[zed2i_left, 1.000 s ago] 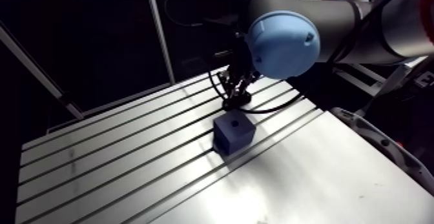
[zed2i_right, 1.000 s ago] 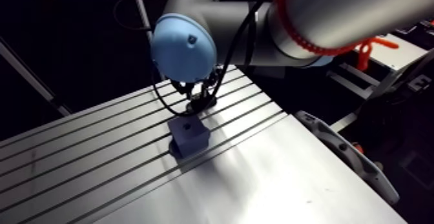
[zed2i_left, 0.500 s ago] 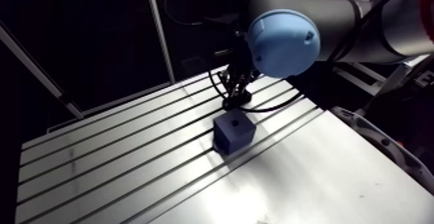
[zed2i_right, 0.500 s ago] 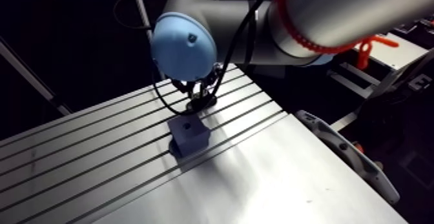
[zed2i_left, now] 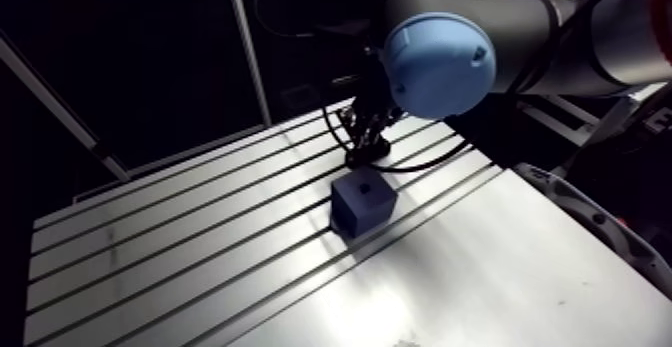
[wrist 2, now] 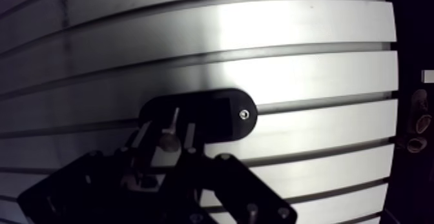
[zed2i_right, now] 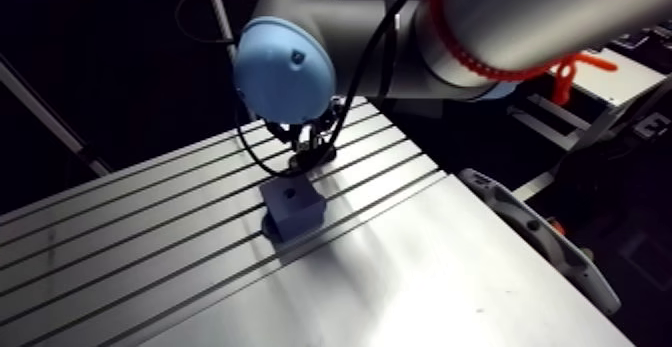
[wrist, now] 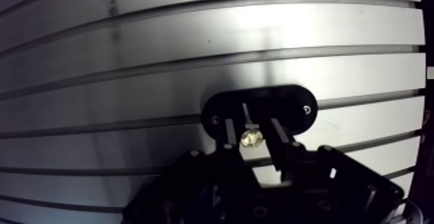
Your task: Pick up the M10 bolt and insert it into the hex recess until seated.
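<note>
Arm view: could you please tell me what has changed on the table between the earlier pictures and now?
Nothing visibly changed. The gripper still hangs low over the slotted aluminium table, beside the dark blue cube-shaped block, which has not moved.

Arm view overlooks table (zed2i_left: 520, 271); wrist view peers closely past the hand (wrist: 249, 133).

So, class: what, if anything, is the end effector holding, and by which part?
Cannot tell: the bolt sits within the end effector, at the black holder; contact unclear.
</note>
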You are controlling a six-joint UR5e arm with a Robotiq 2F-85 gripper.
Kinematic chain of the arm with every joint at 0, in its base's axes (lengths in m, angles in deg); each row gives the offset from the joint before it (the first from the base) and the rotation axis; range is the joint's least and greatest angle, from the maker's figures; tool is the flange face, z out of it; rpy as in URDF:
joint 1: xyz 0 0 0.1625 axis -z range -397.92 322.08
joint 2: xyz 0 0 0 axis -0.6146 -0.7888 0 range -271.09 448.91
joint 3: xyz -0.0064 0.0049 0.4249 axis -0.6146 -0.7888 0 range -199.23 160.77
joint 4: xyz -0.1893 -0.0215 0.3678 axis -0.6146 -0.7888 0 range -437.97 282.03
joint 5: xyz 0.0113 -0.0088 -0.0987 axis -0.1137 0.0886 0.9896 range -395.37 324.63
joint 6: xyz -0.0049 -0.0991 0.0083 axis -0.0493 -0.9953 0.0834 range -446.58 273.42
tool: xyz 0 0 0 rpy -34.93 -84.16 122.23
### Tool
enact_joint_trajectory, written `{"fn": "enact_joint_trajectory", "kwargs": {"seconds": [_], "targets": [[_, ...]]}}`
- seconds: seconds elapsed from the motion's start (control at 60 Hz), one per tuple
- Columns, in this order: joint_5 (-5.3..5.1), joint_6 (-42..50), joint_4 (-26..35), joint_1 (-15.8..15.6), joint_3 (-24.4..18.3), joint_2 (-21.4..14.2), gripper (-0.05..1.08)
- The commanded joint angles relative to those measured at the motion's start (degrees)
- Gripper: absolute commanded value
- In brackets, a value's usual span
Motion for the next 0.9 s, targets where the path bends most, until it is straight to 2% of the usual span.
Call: {"fn": "enact_joint_trajectory", "kwargs": {"seconds": [0.017,0.9], "targets": [[0.0,0.0,0.0,0.0,0.0,0.1,0.62],[-0.09,0.1,0.0,-0.2,-0.2,0.3,0.66]]}}
